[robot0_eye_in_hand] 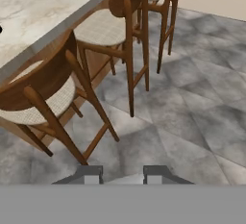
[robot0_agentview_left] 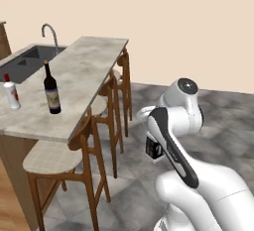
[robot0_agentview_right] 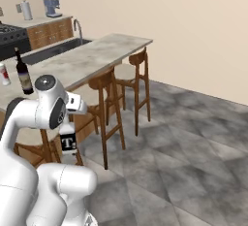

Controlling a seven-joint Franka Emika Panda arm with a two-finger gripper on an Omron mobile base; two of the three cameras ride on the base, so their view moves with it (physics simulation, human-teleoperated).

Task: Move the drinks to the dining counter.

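The dining counter (robot0_agentview_left: 79,71) (robot0_agentview_right: 92,57) (robot0_eye_in_hand: 38,6) is a long beige marble slab. On its near end stand a tall dark wine bottle (robot0_agentview_left: 51,88) (robot0_agentview_right: 22,74) and a small white bottle with a red cap (robot0_agentview_left: 11,92) (robot0_agentview_right: 4,74). Off to the side of the counter, over the floor, my gripper (robot0_agentview_left: 151,136) (robot0_agentview_right: 67,129) (robot0_eye_in_hand: 122,174) is shut on the short clear bottle with the black label (robot0_agentview_left: 155,148) (robot0_agentview_right: 68,141). That bottle hangs upright below the hand, lower than the counter top.
Wooden wicker-seat stools (robot0_agentview_left: 49,158) (robot0_agentview_right: 104,82) (robot0_eye_in_hand: 43,98) line the counter's edge between me and the slab. A sink (robot0_agentview_left: 30,59) with a curved faucet (robot0_agentview_left: 49,31) lies behind the counter. Grey tiled floor (robot0_eye_in_hand: 192,98) spreads to the right.
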